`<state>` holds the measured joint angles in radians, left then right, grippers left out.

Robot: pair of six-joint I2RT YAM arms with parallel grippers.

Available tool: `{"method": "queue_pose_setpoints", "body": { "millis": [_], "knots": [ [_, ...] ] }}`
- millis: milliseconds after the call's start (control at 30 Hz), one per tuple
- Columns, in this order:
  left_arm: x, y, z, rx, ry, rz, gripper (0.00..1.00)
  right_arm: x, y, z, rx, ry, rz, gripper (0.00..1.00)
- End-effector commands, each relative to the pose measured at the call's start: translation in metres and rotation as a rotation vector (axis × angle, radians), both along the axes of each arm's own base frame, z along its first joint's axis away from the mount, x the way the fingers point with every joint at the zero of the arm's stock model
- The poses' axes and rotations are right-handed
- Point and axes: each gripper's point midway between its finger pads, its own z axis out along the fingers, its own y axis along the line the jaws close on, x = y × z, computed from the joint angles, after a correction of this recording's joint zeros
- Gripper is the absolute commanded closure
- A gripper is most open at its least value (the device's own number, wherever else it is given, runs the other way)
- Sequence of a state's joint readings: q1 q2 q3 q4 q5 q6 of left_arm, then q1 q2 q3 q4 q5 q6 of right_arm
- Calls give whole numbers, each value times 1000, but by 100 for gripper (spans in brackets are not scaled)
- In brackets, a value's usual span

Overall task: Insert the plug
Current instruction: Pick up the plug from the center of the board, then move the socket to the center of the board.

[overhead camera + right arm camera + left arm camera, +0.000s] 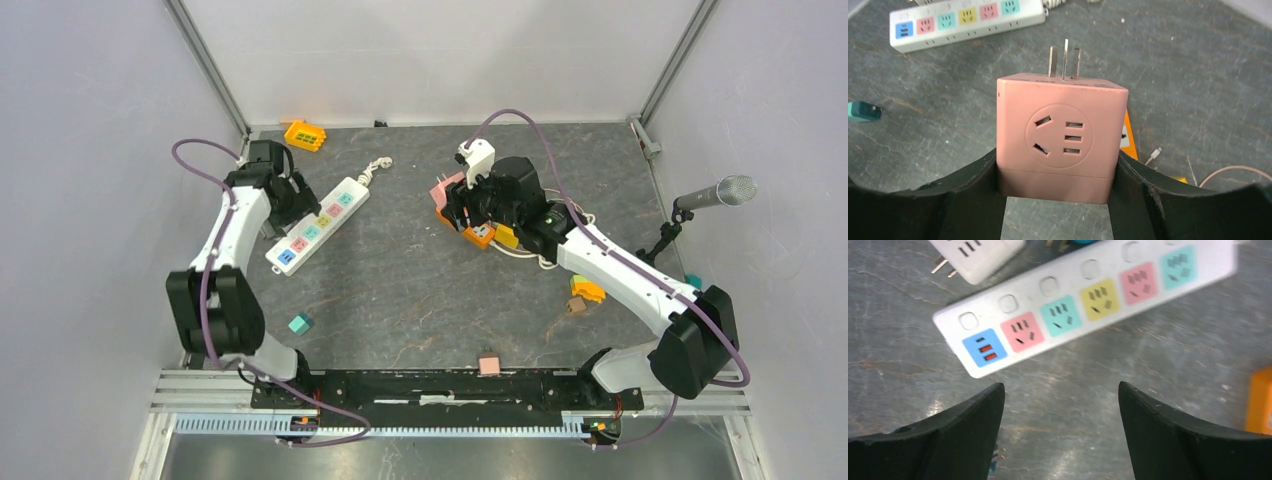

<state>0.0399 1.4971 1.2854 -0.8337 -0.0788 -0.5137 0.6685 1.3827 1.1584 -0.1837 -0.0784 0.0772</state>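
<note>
The white power strip [318,225] with coloured sockets lies on the grey table left of centre. It also shows in the left wrist view [1083,305] and the right wrist view [965,22]. My right gripper [1058,160] is shut on a pink cube plug adapter [1062,135], held above the table with its metal prongs [1064,62] pointing away toward the strip. In the top view the pink adapter [447,190] is well right of the strip. My left gripper [1060,387] is open and empty, just beside the strip's blue USB end [984,347].
A white adapter [975,255] lies beyond the strip. An orange block [305,135] sits at the back, with a teal block [299,323] and a pink adapter [489,364] near the front. Orange and yellow pieces with a cable [500,238] lie under the right arm. A microphone [715,193] stands at right.
</note>
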Motion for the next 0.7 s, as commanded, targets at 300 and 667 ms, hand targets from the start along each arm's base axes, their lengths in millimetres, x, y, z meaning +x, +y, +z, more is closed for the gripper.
{"method": "queue_pose_setpoints", "body": {
  "millis": [300, 667],
  "knots": [
    [38, 59, -64, 137, 212, 61, 20, -3, -16, -5, -31, 19, -48, 100],
    [58, 68, -86, 101, 250, 82, 19, 4, -12, -20, -63, 57, -41, 100]
  ]
}}
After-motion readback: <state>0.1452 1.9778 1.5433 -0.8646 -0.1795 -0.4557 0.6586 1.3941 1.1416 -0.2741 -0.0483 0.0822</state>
